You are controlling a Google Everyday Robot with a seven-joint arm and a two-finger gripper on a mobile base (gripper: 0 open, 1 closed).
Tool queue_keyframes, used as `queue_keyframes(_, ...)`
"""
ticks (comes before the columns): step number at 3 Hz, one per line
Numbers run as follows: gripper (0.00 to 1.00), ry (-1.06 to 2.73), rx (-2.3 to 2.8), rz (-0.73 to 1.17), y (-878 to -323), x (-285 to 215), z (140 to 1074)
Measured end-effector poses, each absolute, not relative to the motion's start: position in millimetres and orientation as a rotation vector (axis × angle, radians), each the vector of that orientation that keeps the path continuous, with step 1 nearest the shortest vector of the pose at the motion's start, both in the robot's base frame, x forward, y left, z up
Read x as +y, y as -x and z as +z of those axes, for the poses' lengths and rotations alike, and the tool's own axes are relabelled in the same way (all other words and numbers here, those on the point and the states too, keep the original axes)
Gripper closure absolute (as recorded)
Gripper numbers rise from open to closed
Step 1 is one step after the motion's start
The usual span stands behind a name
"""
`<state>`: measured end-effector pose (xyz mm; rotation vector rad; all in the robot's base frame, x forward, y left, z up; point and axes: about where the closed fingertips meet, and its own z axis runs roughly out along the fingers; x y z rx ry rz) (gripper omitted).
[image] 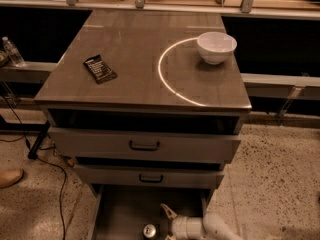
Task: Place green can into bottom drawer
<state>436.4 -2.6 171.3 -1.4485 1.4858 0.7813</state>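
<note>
"So which step were you on at that point?"

"Right at the end, I reckoned. The green can [149, 230] stood upright on the floor of the bottom drawer [122, 211], near its front and roughly in the middle. My gripper [164, 225] was low in the same drawer, just beside the can on its right."

"Did you have hold of it?"

"No, as far as I could judge. My fingers [167, 213] were spread wide, one angled up and away toward the back of the drawer, and the can sat just off their tips with nothing clamped round it. The other finger was mostly cut off at the edge of the view, so I couldn't say whether it touched the can."

"What did the next move call for?"

"Getting clear, I'd say. Keep the fingers wide, draw the arm away from the can, and lift out without catching the drawer above. A light can like that would tip from a small nudge."

"How did the can look?"

"Small and round. From above I saw mostly its silver lid, with hardly any green side showing. Up on the cabinet, the white bowl [216, 46] and a dark packet [99, 68] sat well apart from all this."
</note>
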Motion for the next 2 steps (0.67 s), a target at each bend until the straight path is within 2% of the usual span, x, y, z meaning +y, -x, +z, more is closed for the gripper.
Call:
queue_keyframes(1,0.0,1.442,1.48,0.678,-462,-54,229)
queue_keyframes(2,0.0,1.457,1.493,0.519,-489,-130,292)
